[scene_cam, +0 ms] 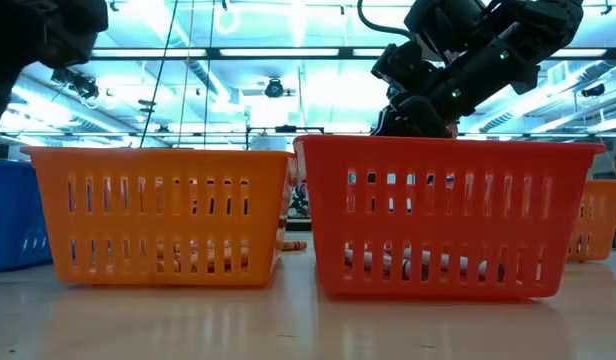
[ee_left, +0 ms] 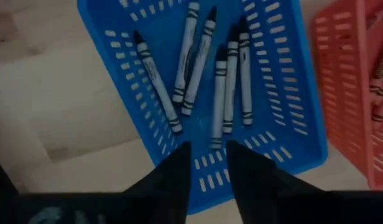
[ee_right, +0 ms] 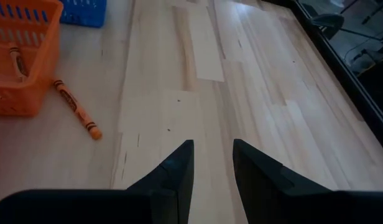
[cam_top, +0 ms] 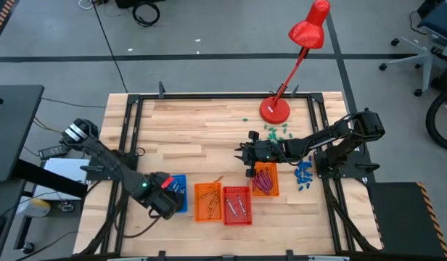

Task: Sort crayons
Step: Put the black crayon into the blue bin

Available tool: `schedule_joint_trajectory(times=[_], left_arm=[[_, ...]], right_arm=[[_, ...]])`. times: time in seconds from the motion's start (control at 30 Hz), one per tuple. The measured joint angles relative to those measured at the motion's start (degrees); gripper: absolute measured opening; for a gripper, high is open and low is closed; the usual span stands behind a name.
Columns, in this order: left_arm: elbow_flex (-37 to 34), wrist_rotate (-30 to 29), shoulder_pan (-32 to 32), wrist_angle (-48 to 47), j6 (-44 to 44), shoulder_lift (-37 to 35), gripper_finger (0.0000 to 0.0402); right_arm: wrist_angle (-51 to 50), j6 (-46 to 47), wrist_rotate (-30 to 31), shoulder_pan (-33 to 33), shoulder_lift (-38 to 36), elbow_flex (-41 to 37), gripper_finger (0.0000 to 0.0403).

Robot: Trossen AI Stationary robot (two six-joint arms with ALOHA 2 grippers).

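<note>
My left gripper (cam_top: 167,197) points down over the blue basket (cam_top: 180,193), open with nothing between its fingers (ee_left: 179,177). Several grey-white crayons (ee_left: 194,59) lie flat on that basket's floor (ee_left: 266,74). An orange basket (cam_top: 207,201) and a red basket (cam_top: 236,205) stand to its right, each holding crayons. A second orange basket (cam_top: 265,180) holds magenta crayons. One orange crayon (ee_right: 76,109) lies loose on the table beside the orange basket (ee_right: 17,62). My right gripper (ee_right: 213,162) hovers open over bare wood near the table's middle (cam_top: 249,156).
A red desk lamp (cam_top: 276,109) stands at the far side of the table. Small teal bits (cam_top: 278,132) lie near its base and small blue bits (cam_top: 303,174) lie at the right. Bare wood (cam_top: 187,123) covers the far left of the table.
</note>
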Motion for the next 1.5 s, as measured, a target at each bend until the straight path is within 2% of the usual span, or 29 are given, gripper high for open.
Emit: schedule_joint_trajectory(times=[0.13, 0.2, 0.37, 0.53, 0.63, 0.77, 0.9, 0.97, 1.07, 1.17, 1.27, 1.33, 1.5], left_arm=[[1.1, -0.3, 2.6, -0.2, 6.8, -2.7, 0.0128], [2.8, -2.3, 4.0, -0.6, 10.8, -4.1, 0.0129], [6.3, -13.3, 9.0, -3.1, 22.0, -4.5, 0.0130], [4.9, -21.0, 15.7, -2.5, 38.8, -4.0, 0.0130], [3.9, -29.0, 18.9, -0.4, 49.9, -4.0, 0.0130], [3.8, -39.1, 22.6, 0.5, 66.3, -3.9, 0.0130], [3.8, -44.9, 25.8, 2.9, 81.8, -3.8, 0.0130], [3.0, -46.9, 26.6, 7.9, 89.8, -3.8, 0.0130], [-1.3, -46.6, 27.0, 20.9, 102.8, -4.1, 0.0130], [-6.5, -41.2, 27.7, 34.4, 111.6, -4.4, 0.0130], [-11.1, -36.5, 28.7, 41.9, 113.2, -4.4, 0.0130], [-13.3, -35.4, 29.1, 45.3, 113.1, -4.6, 0.0130], [-16.9, -34.8, 29.2, 47.3, 112.6, -6.1, 0.0130]], right_arm=[[0.0, -0.9, 0.0, 0.0, 0.0, 0.0, 0.0116], [0.0, -1.3, 0.0, -0.2, 0.0, 0.0, 0.0116], [0.9, -1.5, 0.1, -1.4, 0.0, 0.0, 0.0116], [-1.6, -3.5, 0.0, -1.7, 0.0, 0.1, 0.0116], [-10.5, -4.2, -1.6, -1.4, 0.0, 3.2, 0.0116], [-24.6, 0.3, -6.1, -1.9, 0.0, 10.4, 0.0116], [-36.8, 1.6, -6.5, -3.1, 0.0, 17.4, 0.0116], [-41.5, 2.7, -6.5, -4.4, 0.0, 19.8, 0.0116], [-44.2, 6.2, -8.8, -8.1, 0.7, 20.8, 0.0116], [-44.6, 10.6, -13.7, -12.7, 3.3, 20.8, 0.0116], [-45.5, 14.6, -17.6, -15.3, 6.0, 21.3, 0.0116], [-47.9, 16.8, -18.6, -15.5, 7.9, 22.5, 0.0116], [-53.9, 20.9, -19.5, -13.2, 11.5, 24.9, 0.0116]])
